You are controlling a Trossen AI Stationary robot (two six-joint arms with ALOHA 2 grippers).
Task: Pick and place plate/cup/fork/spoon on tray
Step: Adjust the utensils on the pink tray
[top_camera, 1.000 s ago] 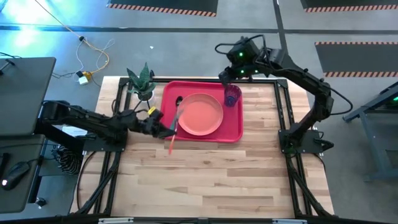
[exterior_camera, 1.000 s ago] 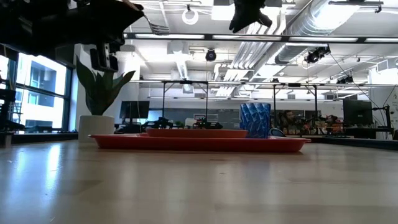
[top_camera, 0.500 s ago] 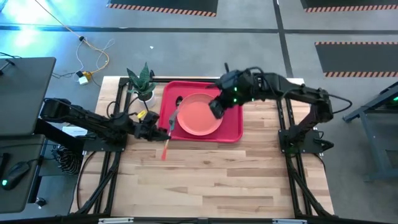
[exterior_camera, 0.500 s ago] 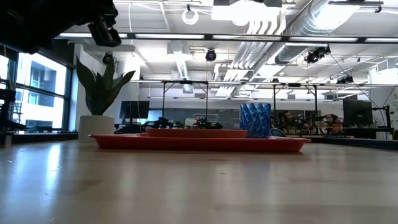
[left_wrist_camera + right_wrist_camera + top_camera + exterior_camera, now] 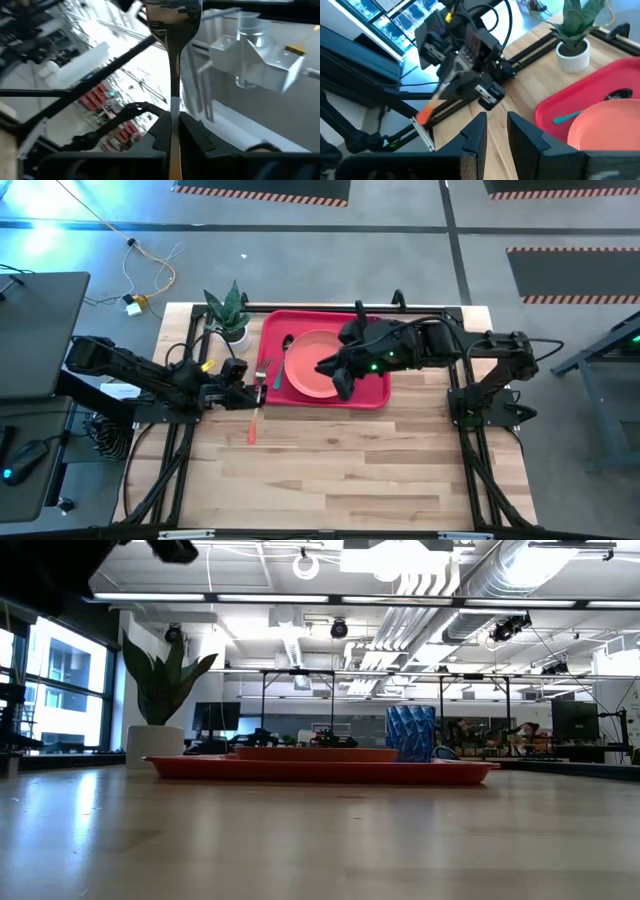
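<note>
Left gripper (image 5: pixel 250 393): has pulled back from the tray's (image 5: pixel 375 395) left edge toward the left of the high view, now over bare wood just beside the tray.
Fork (image 5: pixel 257 402): carried along in the closed fingers, off the plate's (image 5: pixel 305 375) rim, orange handle pointing to the lower part of the frame.
Right gripper (image 5: pixel 330 372): swung from the upper right, behind the tray, down over the plate.
Cup: covered by the right arm in the high view.
</note>
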